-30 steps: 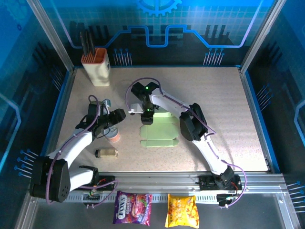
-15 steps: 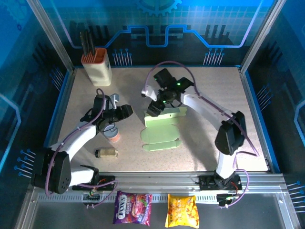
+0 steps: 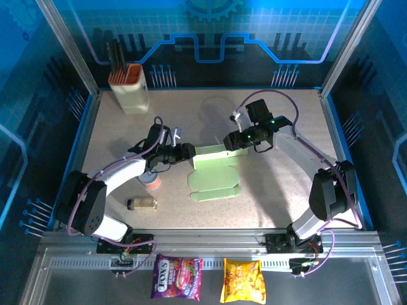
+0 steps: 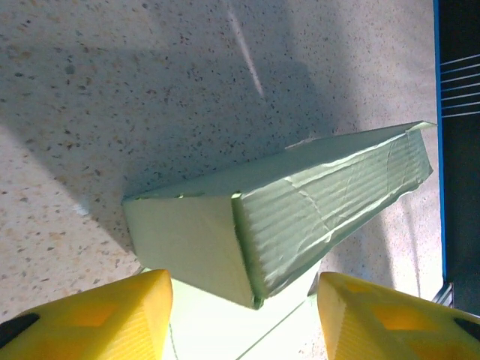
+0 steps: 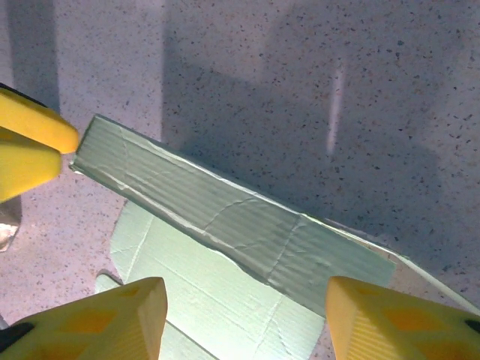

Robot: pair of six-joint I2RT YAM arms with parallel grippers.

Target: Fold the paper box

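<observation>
Top external view: left gripper (image 3: 186,154) and right gripper (image 3: 228,141), fingers apart and empty, flank the raised rear wall (image 3: 212,151) of the paper box (image 3: 215,175), seemingly to steady it for folding.

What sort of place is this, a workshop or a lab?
Probably a robot lab cell: an aluminium frame with blue panels encloses a speckled table, and the left arm and right arm bolted at its near edge flank a paper box.
</observation>
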